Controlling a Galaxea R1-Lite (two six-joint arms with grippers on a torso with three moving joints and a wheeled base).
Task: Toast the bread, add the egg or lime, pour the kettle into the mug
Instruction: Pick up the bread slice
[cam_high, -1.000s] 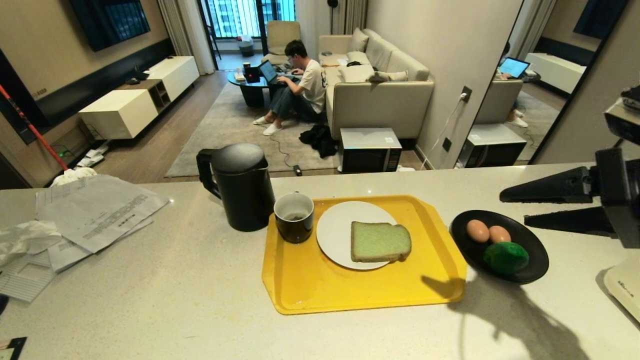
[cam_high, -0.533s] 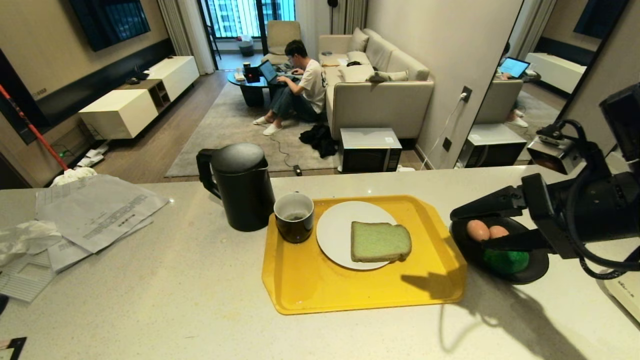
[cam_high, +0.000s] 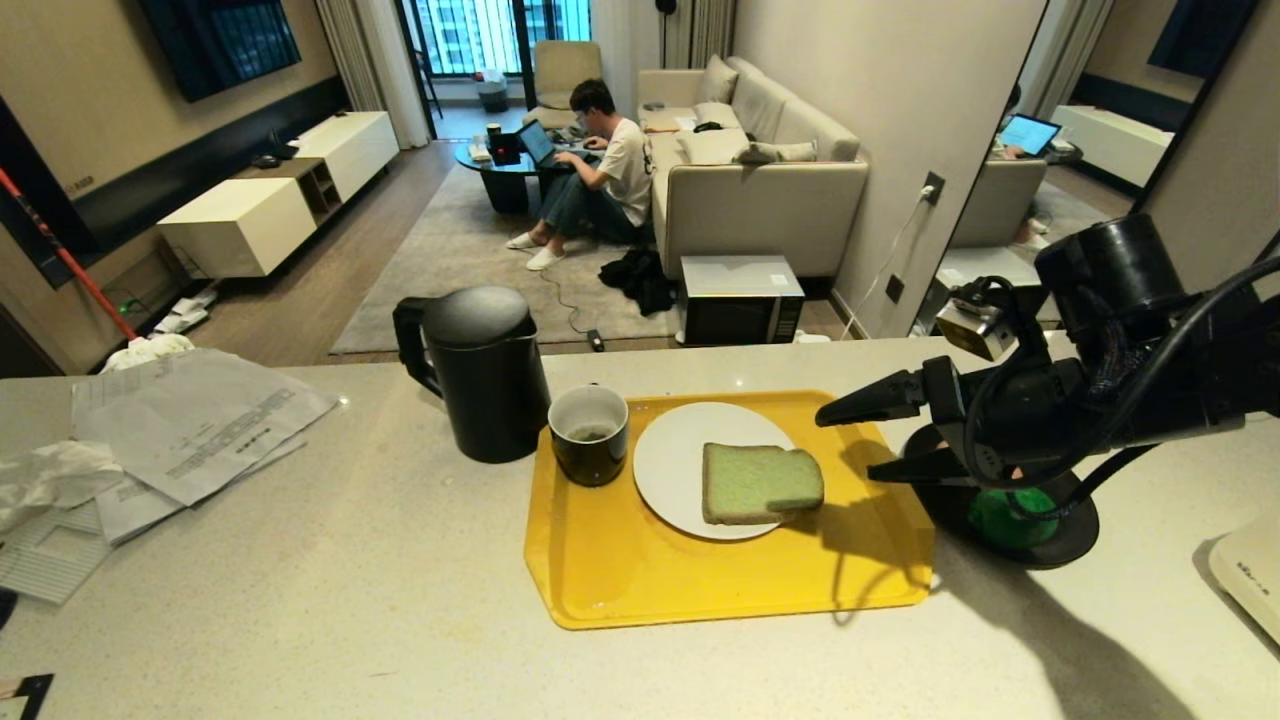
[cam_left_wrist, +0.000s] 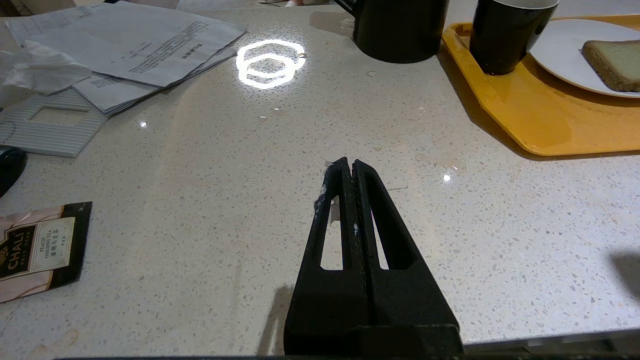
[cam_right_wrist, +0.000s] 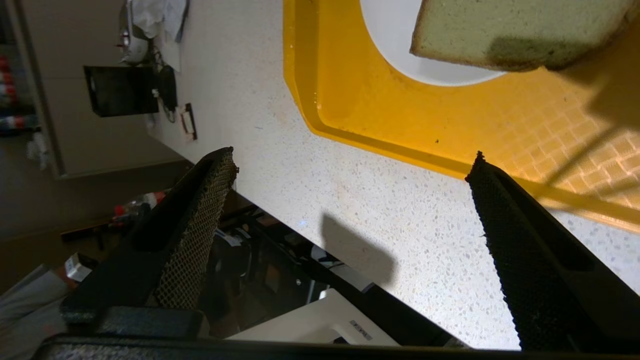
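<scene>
The pale green bread (cam_high: 760, 483) lies on a white plate (cam_high: 680, 440) on the yellow tray (cam_high: 700, 590). The dark mug (cam_high: 590, 435) stands on the tray's far left corner, with the black kettle (cam_high: 485, 375) just left of it on the counter. My right gripper (cam_high: 846, 447) hangs open over the tray's right edge, pointing at the bread and apart from it. Its arm covers the black bowl (cam_high: 1060, 545); the lime (cam_high: 1000, 525) peeks out below and the egg is hidden. The right wrist view shows the bread (cam_right_wrist: 515, 30) beyond the open right gripper (cam_right_wrist: 352, 157). My left gripper (cam_left_wrist: 350, 162) rests shut above bare counter.
Loose papers (cam_high: 190, 430) lie at the counter's left. A tea packet (cam_left_wrist: 35, 250) sits near the front left edge. A white appliance (cam_high: 1250, 580) stands at the far right. A person sits on the floor by the sofa, well behind the counter.
My right arm has swung in from the right, across the black bowl to the tray's right edge, and its jaws have spread wider. The eggs are now covered. The left arm has not moved.
</scene>
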